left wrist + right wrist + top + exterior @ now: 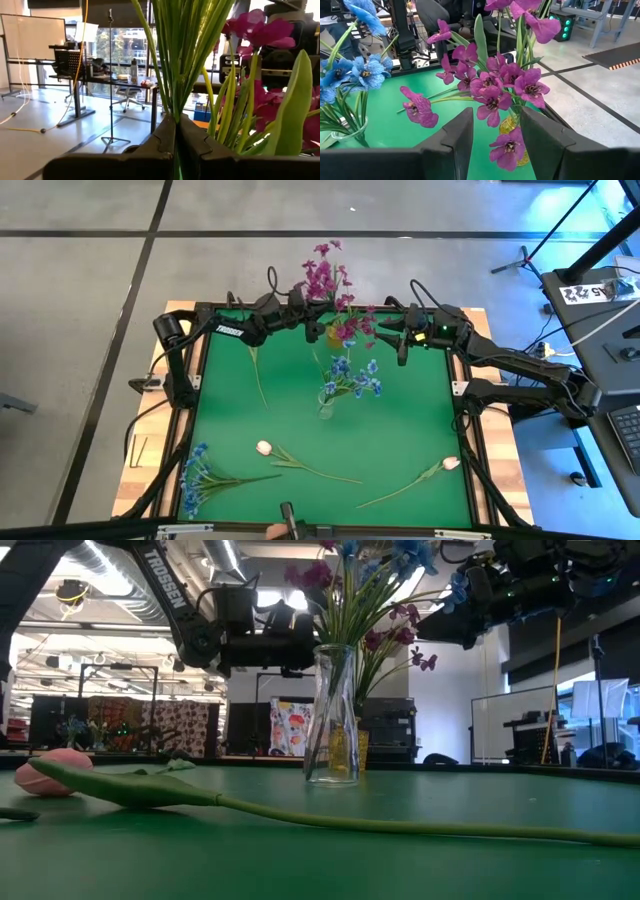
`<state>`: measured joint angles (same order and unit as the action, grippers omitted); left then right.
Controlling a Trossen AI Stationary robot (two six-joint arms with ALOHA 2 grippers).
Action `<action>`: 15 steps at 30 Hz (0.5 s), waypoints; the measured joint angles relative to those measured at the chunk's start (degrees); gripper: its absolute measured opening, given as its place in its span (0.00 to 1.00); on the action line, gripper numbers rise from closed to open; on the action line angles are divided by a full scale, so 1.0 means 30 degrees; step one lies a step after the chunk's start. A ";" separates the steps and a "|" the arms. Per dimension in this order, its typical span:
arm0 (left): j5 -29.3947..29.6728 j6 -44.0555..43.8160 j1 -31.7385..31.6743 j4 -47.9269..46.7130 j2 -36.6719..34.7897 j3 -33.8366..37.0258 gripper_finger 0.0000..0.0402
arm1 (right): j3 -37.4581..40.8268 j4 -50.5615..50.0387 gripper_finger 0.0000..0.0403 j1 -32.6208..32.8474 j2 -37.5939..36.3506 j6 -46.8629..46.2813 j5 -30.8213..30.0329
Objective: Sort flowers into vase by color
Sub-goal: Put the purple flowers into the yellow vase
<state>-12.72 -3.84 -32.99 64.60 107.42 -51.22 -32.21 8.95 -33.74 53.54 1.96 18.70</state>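
Observation:
My left gripper (306,304) is shut on a magenta-purple spray (325,275) near the table's far edge, beside a small yellow vase (335,335) that holds more magenta blossoms (492,85). My right gripper (400,345) is open, just right of that vase, and touches nothing. A clear glass vase (333,715) at mid-table holds blue sprays (350,378). Flat on the green mat lie two white-pink tulips (265,448) (450,463), a blue spray (195,475) and a thin dark-budded stem (258,375). My left gripper pinches the magenta spray's bundle of green stems (175,107) between its two fingers (162,137). It comes level from the table's left, across the stems. The stems stand roughly upright, blossoms (260,30) above the fingers. The gripper hides their lower ends.
The two vases stand close together, yellow one (352,750) behind the clear one. One tulip's long stem (400,825) lies across the near mat. A dark frame (200,360) borders the mat. Free green room lies between the vases and the near flowers.

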 joint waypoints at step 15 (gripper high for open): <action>-0.0100 0.0024 0.0000 -0.0660 0.0237 0.0000 0.00 | 0.0000 -0.0036 0.40 0.0000 0.0000 -0.0069 0.0160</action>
<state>-13.02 -3.77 -32.99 62.62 108.13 -51.22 -32.21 8.84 -33.74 53.54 1.75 19.18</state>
